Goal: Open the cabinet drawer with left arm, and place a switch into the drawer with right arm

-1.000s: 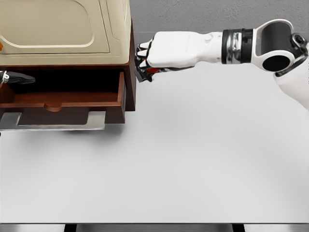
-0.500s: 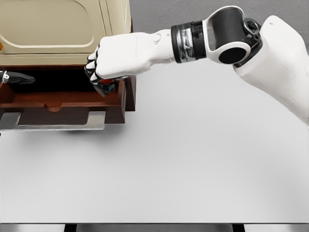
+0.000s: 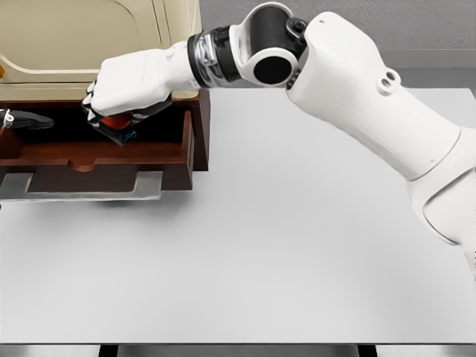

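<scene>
Hovering over the open drawer [image 3: 97, 152] of the cabinet [image 3: 89, 44], the right hand [image 3: 123, 89] grips the switch [image 3: 117, 126], a red and dark thing under its curled fingers. The placing step is in hand; the next move likely calls for lowering and letting go inside the drawer. Since half a second ago the hand has travelled further left, from the drawer's right wall to mid-cavity. Only a dark fingertip of the left hand [image 3: 26, 119] shows at the picture's left edge; I cannot tell its state.

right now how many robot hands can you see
1 clear: the right hand, over the open drawer, gripping the switch. A dark tip at the left edge may be the left hand, mostly hidden.
</scene>
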Available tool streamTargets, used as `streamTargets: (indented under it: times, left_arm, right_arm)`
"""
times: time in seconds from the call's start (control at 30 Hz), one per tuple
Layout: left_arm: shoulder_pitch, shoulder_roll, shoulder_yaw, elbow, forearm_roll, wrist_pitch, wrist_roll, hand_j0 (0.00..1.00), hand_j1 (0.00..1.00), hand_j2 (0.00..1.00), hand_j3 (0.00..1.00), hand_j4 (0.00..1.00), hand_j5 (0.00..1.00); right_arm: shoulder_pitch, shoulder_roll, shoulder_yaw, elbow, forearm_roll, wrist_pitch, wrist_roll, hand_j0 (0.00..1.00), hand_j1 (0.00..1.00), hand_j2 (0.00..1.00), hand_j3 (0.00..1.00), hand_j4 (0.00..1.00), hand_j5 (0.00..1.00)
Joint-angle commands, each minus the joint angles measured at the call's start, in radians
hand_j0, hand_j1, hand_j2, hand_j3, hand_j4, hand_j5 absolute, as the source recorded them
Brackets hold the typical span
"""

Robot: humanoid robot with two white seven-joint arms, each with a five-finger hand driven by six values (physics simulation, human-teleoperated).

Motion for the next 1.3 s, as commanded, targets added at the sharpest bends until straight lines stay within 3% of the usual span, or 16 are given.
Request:
streamTargets:
  times: [0.0,0.07,0.1,0.13,0.33,0.4,0.5,0.6,0.67,0.73,0.8,0.87,1.03,1.27]
  left_arm:
    - [0.000,0.000,0.001,0.001,0.008,0.002,0.000,1.00,1.00,1.00,1.00,1.00,1.00]
    - [0.000,0.000,0.001,0.004,0.009,0.002,0.000,1.00,1.00,1.00,1.00,1.00,1.00]
    - [0.000,0.000,0.001,0.004,0.009,0.002,0.000,1.00,1.00,1.00,1.00,1.00,1.00]
    - [0.000,0.000,0.001,0.003,0.011,0.002,0.000,1.00,1.00,1.00,1.00,1.00,1.00]
    - [0.000,-0.001,0.001,0.003,0.012,0.002,0.000,1.00,1.00,1.00,1.00,1.00,1.00]
    - [0.000,0.000,0.001,0.003,0.014,0.002,0.000,1.00,1.00,1.00,1.00,1.00,1.00]
    - [0.000,-0.004,0.001,0.001,0.019,0.002,0.000,1.00,1.00,1.00,1.00,1.00,1.00]
    - [0.000,-0.018,0.010,-0.007,0.022,0.001,0.000,1.00,1.00,1.00,1.00,1.00,1.00]
    - [0.000,-0.023,0.018,-0.007,0.025,0.001,0.000,1.00,1.00,1.00,1.00,1.00,1.00]
    - [0.000,-0.050,0.047,-0.007,0.026,0.001,0.000,1.00,1.00,1.00,1.00,1.00,1.00]
    - [-0.003,-0.101,0.055,-0.008,0.032,-0.002,0.000,1.00,1.00,1.00,1.00,1.00,1.00]
    - [-0.008,-0.148,0.071,-0.008,0.034,-0.007,0.000,1.00,1.00,1.00,1.00,1.00,1.00]
    - [-0.008,-0.274,0.071,-0.008,0.032,-0.009,0.000,1.00,1.00,1.00,1.00,1.00,1.00]
    - [0.000,-0.293,0.070,-0.008,0.032,-0.010,0.000,1.00,1.00,1.00,1.00,1.00,1.00]
  right_arm:
    - [-0.002,0.027,0.005,0.047,-0.003,0.003,-0.001,0.32,0.32,0.32,0.32,0.32,0.32]
    - [-0.009,0.027,0.000,0.064,0.004,0.003,-0.001,0.51,0.51,0.51,0.51,0.51,0.51]
    - [-0.011,0.027,-0.001,0.067,0.013,0.003,-0.001,0.69,0.69,0.69,0.69,0.69,0.69]
    - [-0.014,0.027,-0.004,0.067,0.045,0.003,-0.001,1.00,1.00,1.00,1.00,1.00,1.00]
    - [-0.015,0.027,-0.012,0.059,0.060,0.003,-0.001,1.00,1.00,1.00,1.00,1.00,1.00]
    - [-0.011,0.015,-0.012,0.012,0.056,0.003,-0.001,1.00,1.00,1.00,1.00,1.00,1.00]
    - [0.024,-0.148,-0.057,-0.226,0.051,0.003,-0.001,1.00,1.00,1.00,1.00,1.00,1.00]
    - [0.081,-0.329,-0.133,-0.405,0.050,0.003,-0.001,1.00,1.00,1.00,1.00,1.00,1.00]
    - [0.146,-0.456,-0.195,-0.441,0.046,0.003,-0.001,1.00,1.00,1.00,1.00,1.00,1.00]
    - [0.279,-0.602,-0.262,-0.450,0.045,0.003,-0.001,1.00,1.00,1.00,1.00,1.00,1.00]
    - [0.448,-0.702,-0.417,-0.450,0.043,0.003,-0.001,1.00,1.00,1.00,1.00,1.00,1.00]
    - [0.514,-0.726,-0.431,-0.448,0.045,0.003,-0.001,1.00,1.00,1.00,1.00,1.00,1.00]
    - [0.529,-0.752,-0.432,-0.444,0.045,0.003,-0.001,1.00,1.00,1.00,1.00,1.00,1.00]
    - [0.538,-0.752,-0.431,-0.438,0.050,0.003,-0.001,1.00,1.00,1.00,1.00,1.00,1.00]
